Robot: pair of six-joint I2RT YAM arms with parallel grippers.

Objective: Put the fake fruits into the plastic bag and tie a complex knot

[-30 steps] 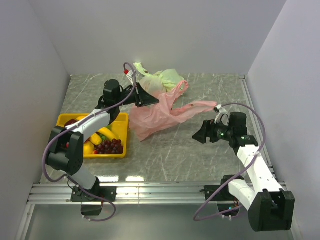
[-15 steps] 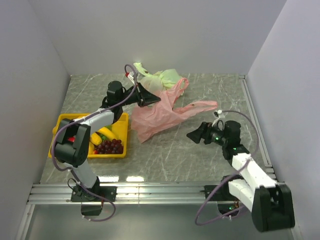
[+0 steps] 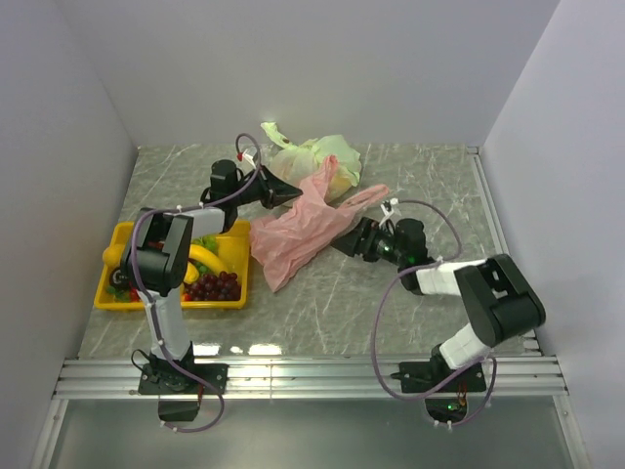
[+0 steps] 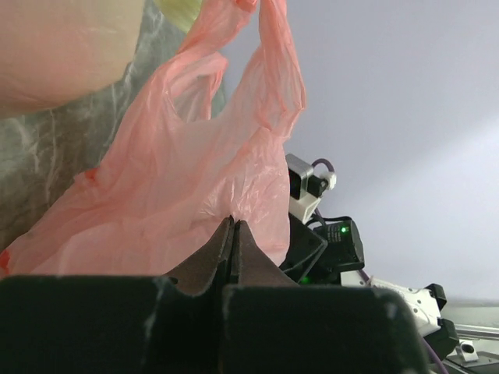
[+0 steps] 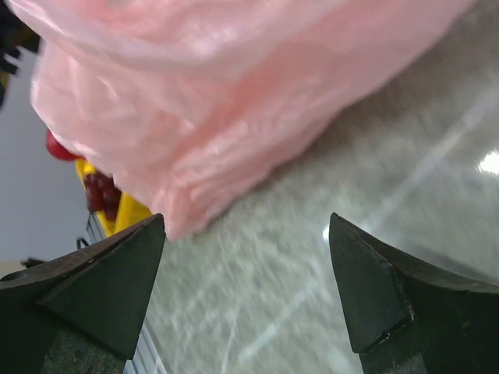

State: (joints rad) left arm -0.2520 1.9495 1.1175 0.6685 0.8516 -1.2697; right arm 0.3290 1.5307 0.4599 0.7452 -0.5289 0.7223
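Top external: plastic bag point(image 3: 298, 234) lies diagonally, handles point(image 3: 369, 196) toward far right; left end effector point(image 4: 234, 230) clamps it, right end effector point(image 5: 245, 222) gapes.

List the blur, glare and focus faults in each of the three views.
Top external: sharp, with two bright glare patches on the table near its front edge. Left wrist: the pink plastic bag glows backlit; the left gripper is dark and soft. Right wrist: the bag fills the top, blurred by closeness; a glare spot sits at the right edge.
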